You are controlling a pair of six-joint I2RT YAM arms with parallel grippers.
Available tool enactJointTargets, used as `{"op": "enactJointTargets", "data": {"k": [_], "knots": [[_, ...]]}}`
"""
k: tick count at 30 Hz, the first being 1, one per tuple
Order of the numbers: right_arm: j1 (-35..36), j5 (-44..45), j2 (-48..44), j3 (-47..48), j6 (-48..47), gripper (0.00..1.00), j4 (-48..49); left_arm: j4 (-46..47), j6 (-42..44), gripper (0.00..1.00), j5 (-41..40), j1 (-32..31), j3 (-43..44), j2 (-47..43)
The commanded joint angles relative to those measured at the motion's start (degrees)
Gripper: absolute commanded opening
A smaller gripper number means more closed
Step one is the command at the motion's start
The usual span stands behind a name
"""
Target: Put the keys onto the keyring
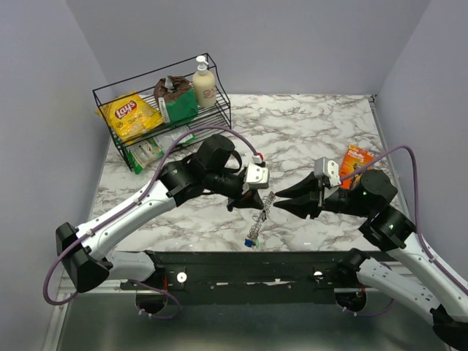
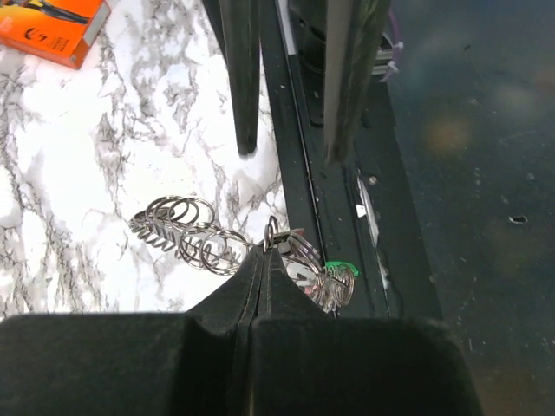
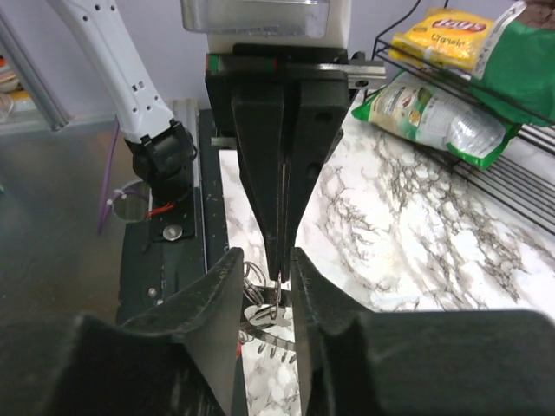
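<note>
Mid-task, by the look of it. Gripping the keyring (image 1: 268, 203) in the left hand (image 2: 263, 256), fingers pressed fully together on a loop of its wire and lifting it off the table (image 1: 307, 131). Facing it with the right hand (image 3: 266, 260), fingers parted a little and closed on nothing, the silver coil just ahead of and between their tips. Dangling below the left hand on a thin link: a blue key (image 1: 251, 241), so probably hooked on already. Hanging at the bottom of the coil beside the blue key: a green key (image 2: 341, 269); impossible to say whether threaded or only caught. No red key to be found in any view. Likely left to do: confirming the green, finding and adding the red.
</note>
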Motion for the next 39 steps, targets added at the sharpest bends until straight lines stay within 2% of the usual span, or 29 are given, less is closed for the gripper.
{"op": "enactJointTargets", "data": {"k": [1, 9, 15, 21, 24, 25, 31, 39], "knots": [[0.1, 3.28, -1.54, -1.06, 0.62, 0.4, 2.11, 17.22, -6.55, 0.0, -2.87, -0.32, -5.42, -5.64], [0.1, 2.49, -2.24, -2.03, 1.23, 0.4, 2.29, 39.08, -14.64, 0.0, -4.1, -0.06, -15.54, -11.18], [0.1, 3.53, -3.47, -2.64, 1.23, 0.4, 2.2, 51.05, -17.72, 0.0, -4.1, 0.12, -21.96, -14.69], [0.01, 4.77, -4.09, -2.82, 1.23, 0.4, 2.12, 55.38, -18.08, 0.0, -4.01, 0.21, -24.78, -16.28], [0.1, 4.86, -4.0, -2.82, 1.23, 0.36, 1.94, 56.87, -18.34, 0.0, -3.84, 0.21, -25.57, -16.89], [0.1, 4.77, -3.83, -2.91, 1.23, 0.33, 1.94, 56.96, -18.34, 0.0, -3.75, 0.21, -25.66, -17.24], [0.09, 4.94, -3.39, -2.99, 1.23, 0.27, 1.94, 57.67, -18.25, 0.0, -2.61, 0.29, -26.01, -17.51], [0.18, 5.91, -2.6, -2.56, 1.23, 0.25, 2.03, 58.37, -18.78, 0.0, -0.94, 0.29, -26.19, -17.24]]}}
